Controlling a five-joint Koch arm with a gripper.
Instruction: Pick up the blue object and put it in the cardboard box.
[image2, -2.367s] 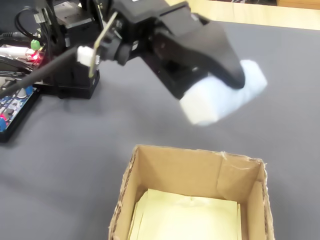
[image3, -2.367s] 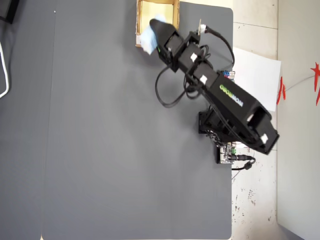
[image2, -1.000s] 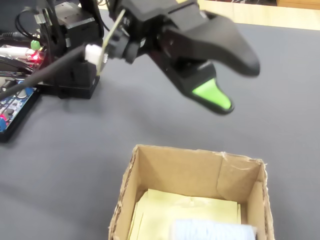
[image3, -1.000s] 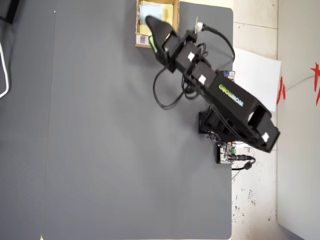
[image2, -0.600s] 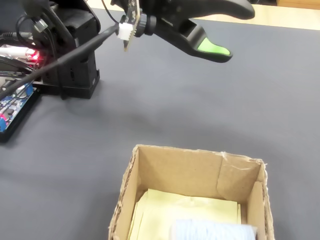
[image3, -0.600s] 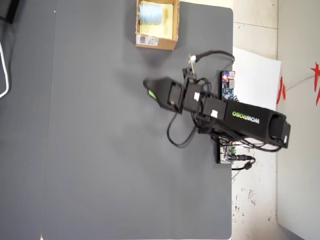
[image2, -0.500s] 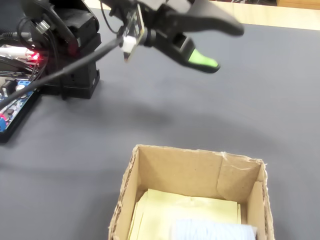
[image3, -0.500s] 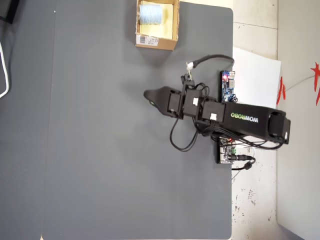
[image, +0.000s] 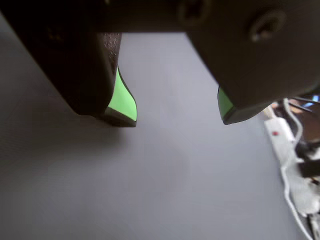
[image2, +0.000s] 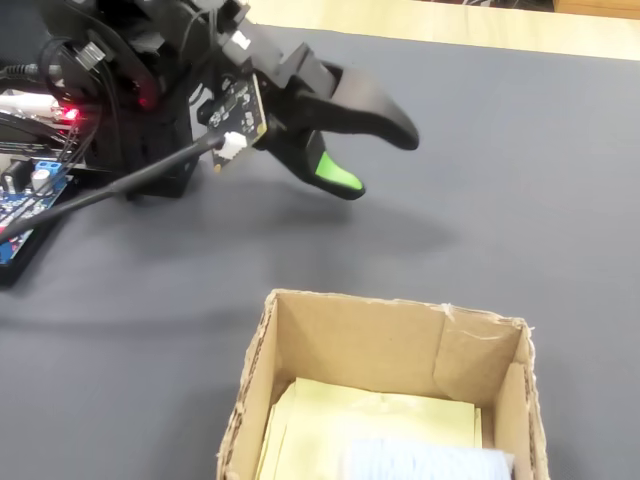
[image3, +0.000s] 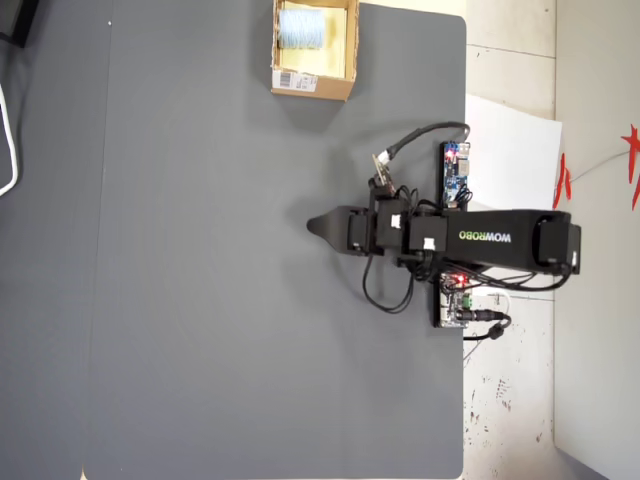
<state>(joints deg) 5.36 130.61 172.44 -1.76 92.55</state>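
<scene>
- The pincer (image: 177, 120) stands open and empty: in the wrist view its two jaws with green pads (image: 122, 100) are apart, and only the bare grey bench (image: 165, 180) shows between them.
- The blue object (image3: 299, 24) already lies inside the cardboard box (image3: 311, 84), on the pale yellow floor of it. In the fixed view it shows at the near bottom of the box (image2: 385, 345) as a pale blue block (image2: 425, 462).
- So I judge the task as practically complete; what remains is only to keep the arm away from the box.
- The box stands at the far edge of the bench in the overhead view, well apart from the pincer (image3: 318, 226), which hangs over the middle of the bench.
- A risk: if the arm swings toward the box, a jaw can catch the cardboard wall and push the light box to the edge of the bench, or tip it.
- A second risk: the black cable (image3: 385, 290) hanging near the wrist can snag when the arm folds back; the small blue circuit board (image3: 455, 172) sits just beside the arm's base.
- There is much open room: the grey surface around the pincer is wide in all directions, so a retreat has free space.
</scene>
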